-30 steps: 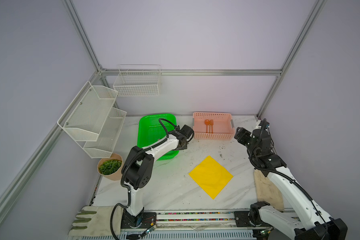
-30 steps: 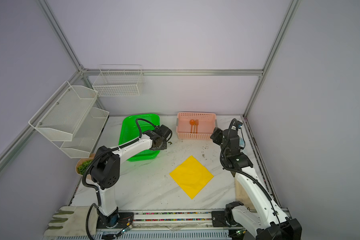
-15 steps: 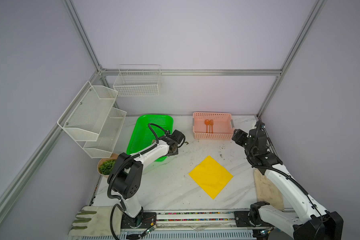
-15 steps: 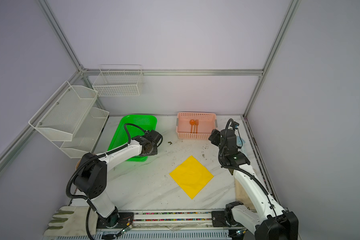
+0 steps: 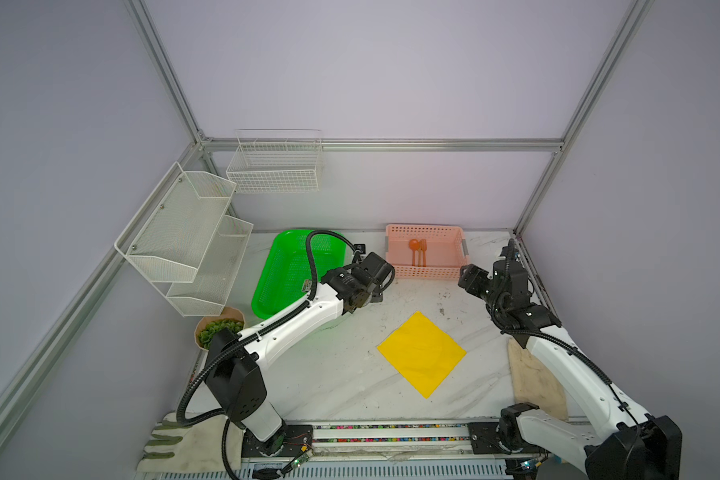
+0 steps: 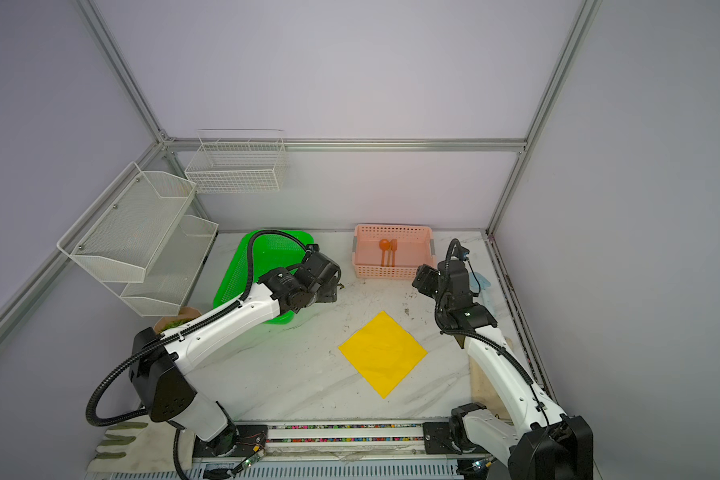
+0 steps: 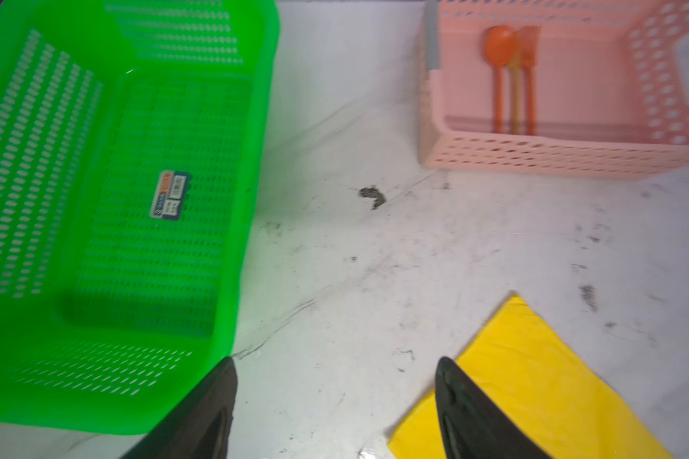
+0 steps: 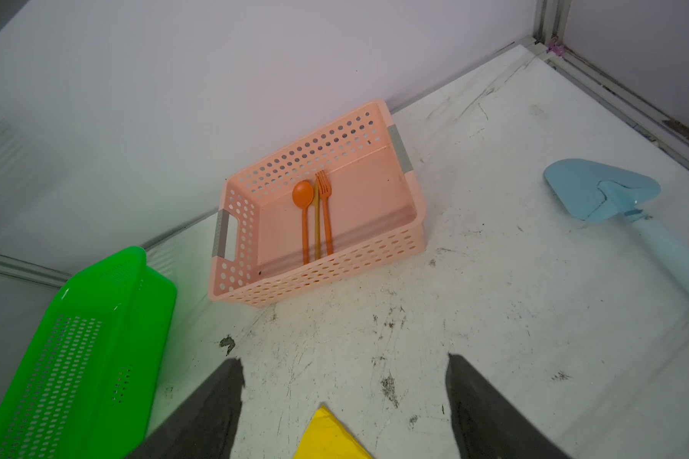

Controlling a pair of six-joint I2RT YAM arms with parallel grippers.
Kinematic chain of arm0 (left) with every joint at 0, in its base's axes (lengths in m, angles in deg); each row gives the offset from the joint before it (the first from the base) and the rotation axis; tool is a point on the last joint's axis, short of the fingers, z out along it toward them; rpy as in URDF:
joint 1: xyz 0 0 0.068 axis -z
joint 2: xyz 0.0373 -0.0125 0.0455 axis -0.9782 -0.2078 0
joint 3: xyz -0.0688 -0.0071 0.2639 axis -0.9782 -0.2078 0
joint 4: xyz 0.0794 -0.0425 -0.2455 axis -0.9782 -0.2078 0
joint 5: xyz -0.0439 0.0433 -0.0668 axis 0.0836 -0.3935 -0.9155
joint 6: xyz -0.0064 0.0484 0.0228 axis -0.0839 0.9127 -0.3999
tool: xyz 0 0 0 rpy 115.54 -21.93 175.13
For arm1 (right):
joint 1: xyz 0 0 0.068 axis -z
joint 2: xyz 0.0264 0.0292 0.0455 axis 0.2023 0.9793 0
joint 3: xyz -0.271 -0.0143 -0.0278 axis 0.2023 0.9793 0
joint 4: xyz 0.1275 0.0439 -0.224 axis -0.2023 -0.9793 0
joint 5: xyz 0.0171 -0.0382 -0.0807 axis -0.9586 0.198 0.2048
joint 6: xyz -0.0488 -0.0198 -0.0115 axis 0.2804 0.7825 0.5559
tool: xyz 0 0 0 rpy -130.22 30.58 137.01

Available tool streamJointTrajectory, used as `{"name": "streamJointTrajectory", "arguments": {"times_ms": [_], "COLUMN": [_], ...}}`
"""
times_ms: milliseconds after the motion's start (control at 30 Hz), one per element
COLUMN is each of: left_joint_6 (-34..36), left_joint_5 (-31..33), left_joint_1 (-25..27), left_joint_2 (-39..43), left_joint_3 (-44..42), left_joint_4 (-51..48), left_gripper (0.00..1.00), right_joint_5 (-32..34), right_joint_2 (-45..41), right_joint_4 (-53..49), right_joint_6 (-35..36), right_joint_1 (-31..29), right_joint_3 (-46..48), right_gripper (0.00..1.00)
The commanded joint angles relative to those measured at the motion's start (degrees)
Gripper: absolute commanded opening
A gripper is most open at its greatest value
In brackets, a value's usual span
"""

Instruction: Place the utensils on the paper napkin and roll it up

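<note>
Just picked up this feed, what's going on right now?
Nothing is picked up yet. The orange spoon and fork lie side by side in the pink basket at the back wall. The yellow napkin lies flat and bare on the table. The left gripper and right gripper are both open and empty, hanging near that basket's front corners.

The right gripper (image 6: 421,281) is just beside the pink perforated plastic basket (image 6: 391,272). Inside it, a small orange plastic spoon (image 6: 384,245) and matching orange fork (image 6: 393,246) lie side by side. A bright yellow square paper napkin (image 6: 382,353) lies flat below and between this gripper and the left gripper (image 6: 331,293).
</note>
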Motion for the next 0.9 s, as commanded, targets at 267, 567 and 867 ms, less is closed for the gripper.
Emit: {"name": "streamJointTrajectory", "arguments": {"times_ms": [267,567,867], "left_joint_6": [-2.78,-5.15,-6.26], "left_joint_5": [-18.64,-23.81,-25.43], "left_joint_1": [11.64,11.97,10.45], "left_joint_2": [-9.40,-14.58,-19.55], "left_joint_3": [-8.11,-12.98,-13.88], "left_joint_4": [21.67,30.68,30.56], "left_gripper": [0.60,0.56,0.53], "right_joint_5": [3.51,2.08,3.09], "right_joint_2": [5.96,7.15,6.27], "right_joint_4": [-7.13,-7.85,-7.66], "right_joint_6": [1.53,1.37,1.29], "right_joint_1": [1.23,1.63,1.61], "right_joint_3": [-12.38,-15.11,-13.10], "right_gripper": [0.79,0.79,0.79]}}
